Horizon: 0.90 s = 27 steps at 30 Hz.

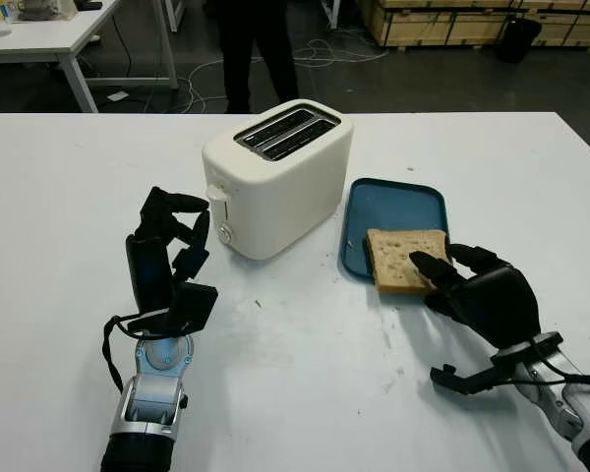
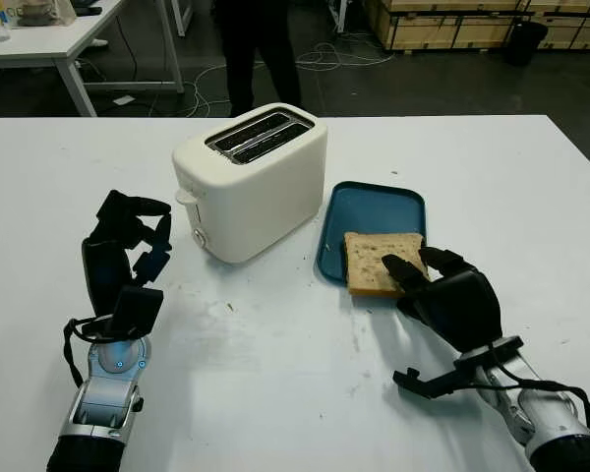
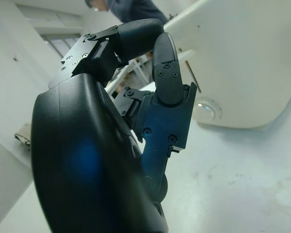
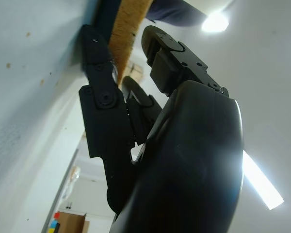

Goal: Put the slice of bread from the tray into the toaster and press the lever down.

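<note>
Bread slice (image 1: pixel 405 259) lies at ten o'clock from right hand (image 1: pixel 482 295), fingers touching, grip unconfirmed; left hand (image 1: pixel 167 258) curled, empty.

Light falls evenly from overhead onto the white table (image 1: pixel 295 393), which looks bright, while the floor behind it stays dim. Shadows are soft and short: a faint one lies under the right hand (image 1: pixel 482 290), another beside the left hand (image 1: pixel 167 261) and at the toaster (image 1: pixel 275 177) base. In the right wrist view, ceiling lamps flare into white glare above the hand, and a blue sheen sits on the left hand's shell. Both wrist views blur the background beyond the fingers.
</note>
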Each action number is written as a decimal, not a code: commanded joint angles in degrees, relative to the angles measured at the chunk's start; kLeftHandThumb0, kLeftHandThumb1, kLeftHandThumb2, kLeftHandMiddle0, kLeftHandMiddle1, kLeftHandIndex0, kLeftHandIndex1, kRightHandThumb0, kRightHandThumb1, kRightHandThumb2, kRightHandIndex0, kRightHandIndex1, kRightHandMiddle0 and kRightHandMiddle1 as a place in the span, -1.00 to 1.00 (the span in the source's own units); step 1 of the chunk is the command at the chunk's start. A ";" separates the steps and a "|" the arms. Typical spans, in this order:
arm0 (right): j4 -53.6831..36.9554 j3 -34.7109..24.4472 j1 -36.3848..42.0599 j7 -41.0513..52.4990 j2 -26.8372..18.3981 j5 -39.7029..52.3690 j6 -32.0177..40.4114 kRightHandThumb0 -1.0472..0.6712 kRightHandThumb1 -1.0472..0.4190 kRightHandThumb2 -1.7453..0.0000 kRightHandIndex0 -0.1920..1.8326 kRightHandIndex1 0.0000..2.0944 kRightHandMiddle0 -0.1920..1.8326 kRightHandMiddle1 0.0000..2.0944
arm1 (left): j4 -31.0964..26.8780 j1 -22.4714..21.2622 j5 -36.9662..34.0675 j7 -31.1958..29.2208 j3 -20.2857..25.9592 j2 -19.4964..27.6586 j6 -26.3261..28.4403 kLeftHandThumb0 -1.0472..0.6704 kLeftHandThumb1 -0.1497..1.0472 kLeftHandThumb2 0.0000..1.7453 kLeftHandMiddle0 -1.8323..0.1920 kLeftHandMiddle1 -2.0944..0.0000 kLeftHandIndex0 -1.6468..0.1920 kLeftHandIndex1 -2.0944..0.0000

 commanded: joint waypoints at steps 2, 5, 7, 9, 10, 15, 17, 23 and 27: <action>1.52 3.12 -1.31 3.38 -0.31 -2.43 1.91 -0.45 -0.78 0.99 0.06 -0.96 -0.11 -0.97 | -0.90 0.57 0.63 0.26 0.15 -0.08 0.01 -0.31 0.79 -0.57 0.07 -0.67 0.19 -0.54; 2.31 4.90 -2.87 4.34 0.01 -2.89 2.95 -0.42 -0.82 0.97 0.12 -0.95 -0.06 -0.97 | -1.59 0.90 1.07 0.44 0.12 -0.28 0.56 -0.32 0.79 -0.57 0.06 -0.67 0.18 -0.52; 2.62 5.77 -3.65 4.60 0.43 -2.80 3.50 -0.36 -0.82 0.90 0.20 -0.94 0.03 -0.94 | -1.74 1.01 1.13 0.49 0.18 -0.36 0.50 -0.32 0.79 -0.56 0.06 -0.67 0.18 -0.52; 2.83 6.40 -4.24 4.13 0.58 -2.40 3.33 -0.27 -0.83 0.76 0.29 -0.93 0.15 -0.93 | -1.69 1.05 0.98 0.48 0.24 -0.38 0.24 -0.31 0.79 -0.57 0.07 -0.67 0.18 -0.52; 3.05 6.70 -4.52 3.48 0.61 -2.30 3.12 -0.22 -0.83 0.71 0.35 -0.92 0.21 -0.93 | -1.74 1.11 0.96 0.52 0.25 -0.45 0.25 -0.31 0.79 -0.57 0.07 -0.67 0.18 -0.52; 3.51 7.17 -4.95 1.56 0.53 -0.53 1.33 -0.23 -0.83 0.49 0.34 -0.54 0.37 -0.92 | -2.12 1.42 0.95 0.39 0.24 -0.62 0.67 -0.32 0.79 -0.58 0.08 -0.67 0.17 -0.51; 4.85 7.63 -5.28 -3.61 0.23 -0.47 -0.65 -0.27 -0.83 0.51 0.13 0.07 0.45 -0.85 | -2.09 1.47 0.83 0.29 0.25 -0.67 0.62 -0.32 0.79 -0.58 0.08 -0.67 0.17 -0.51; 5.61 6.80 -5.82 -11.74 -0.98 1.81 -7.24 -0.26 -0.83 0.51 -0.04 0.57 0.00 0.18 | -1.66 1.34 0.77 0.12 0.10 -0.63 0.01 -0.32 0.79 -0.57 0.06 -0.67 0.16 -0.52; 4.29 5.62 -6.64 -16.01 -2.07 1.59 -10.17 -0.22 -0.83 0.56 0.00 0.55 0.05 0.13 | -1.79 1.34 1.07 0.24 0.00 -0.75 0.38 -0.33 0.79 -0.57 0.06 -0.67 0.16 -0.53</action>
